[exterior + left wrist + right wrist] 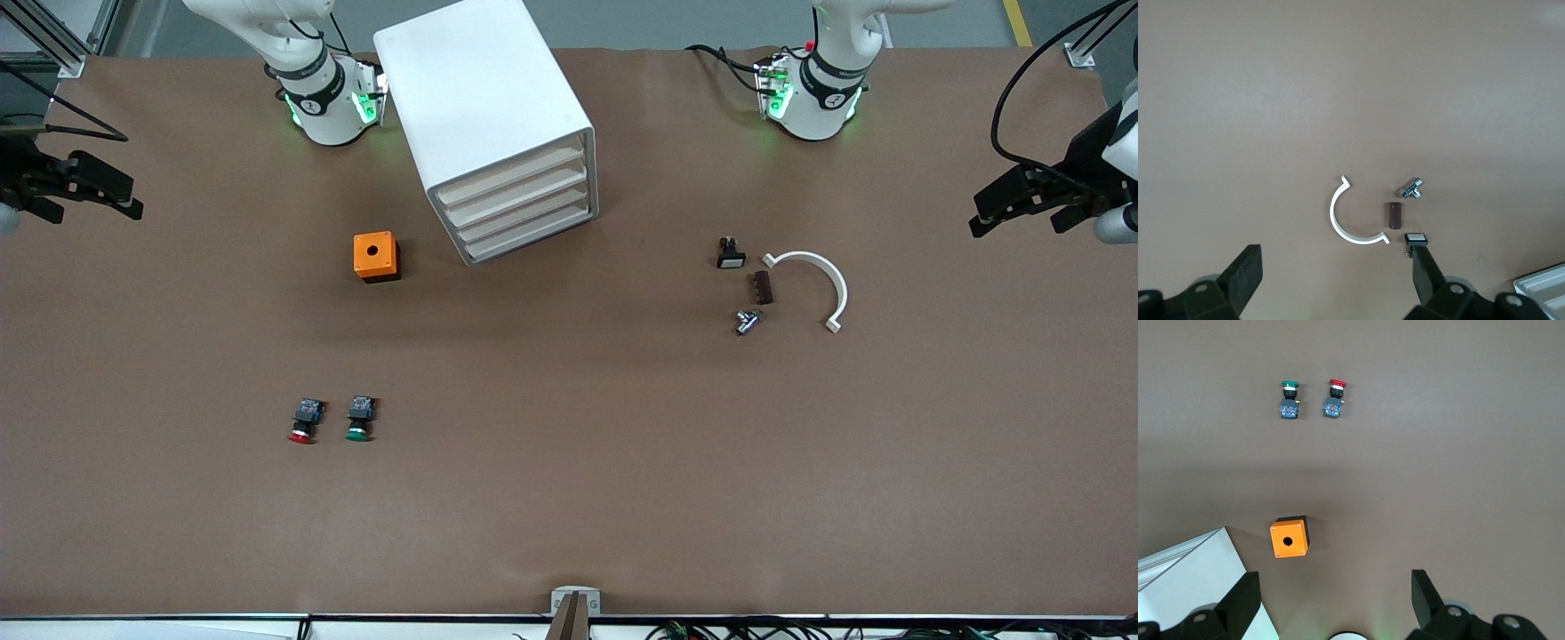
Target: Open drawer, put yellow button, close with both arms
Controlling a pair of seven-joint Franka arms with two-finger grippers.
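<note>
Red button is lying nearest while left gripper and right gripper, jaws spread, are hovering over their end edges of the surface, leaving the likely light, stiff drawer awaiting a front-lip hold.

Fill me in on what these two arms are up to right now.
Nothing is being handled. The left gripper and right gripper hang open over opposite table ends, holding nothing. All four drawers of the white boxy cabinet are shut, including the topmost cream-fronted drawer. No yellow-capped button is visible; only the red-capped pushbutton and green-capped pushbutton lie on the table.
</note>
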